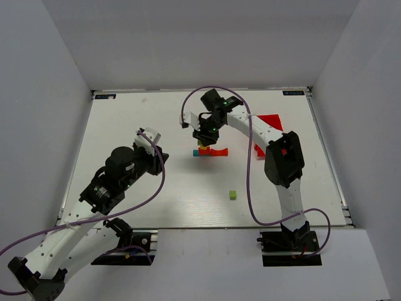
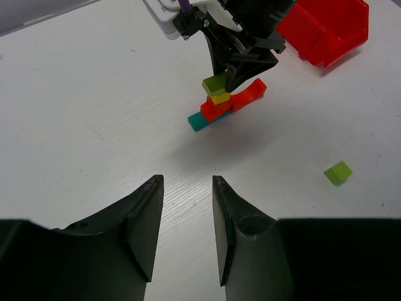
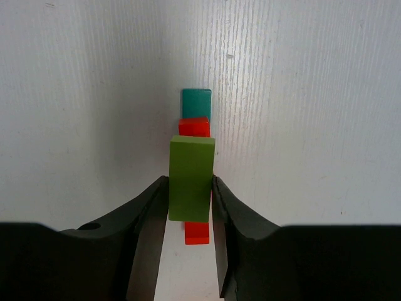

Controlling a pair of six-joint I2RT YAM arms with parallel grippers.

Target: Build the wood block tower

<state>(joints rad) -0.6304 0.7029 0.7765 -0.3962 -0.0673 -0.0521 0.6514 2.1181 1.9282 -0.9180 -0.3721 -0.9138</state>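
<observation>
The wood block tower [image 1: 208, 150] stands mid-table: a teal bar [image 2: 202, 120] at the bottom, red pieces [image 2: 216, 108] on it, a yellow cube [image 2: 220, 98] above. A red arch piece [image 2: 249, 94] leans at its right. My right gripper [image 1: 204, 136] is shut on a lime-green block [image 3: 191, 178] and holds it right over the tower; the block also shows in the left wrist view [image 2: 215, 83]. A loose lime-green cube [image 1: 232, 195] lies nearer on the table and shows in the left wrist view [image 2: 338, 172]. My left gripper [image 2: 187, 188] is open and empty, well left of the tower.
A red plastic bin [image 1: 269, 123] stands right of the tower, behind the right arm; it also shows in the left wrist view [image 2: 326, 28]. Grey walls surround the white table [image 1: 138, 113].
</observation>
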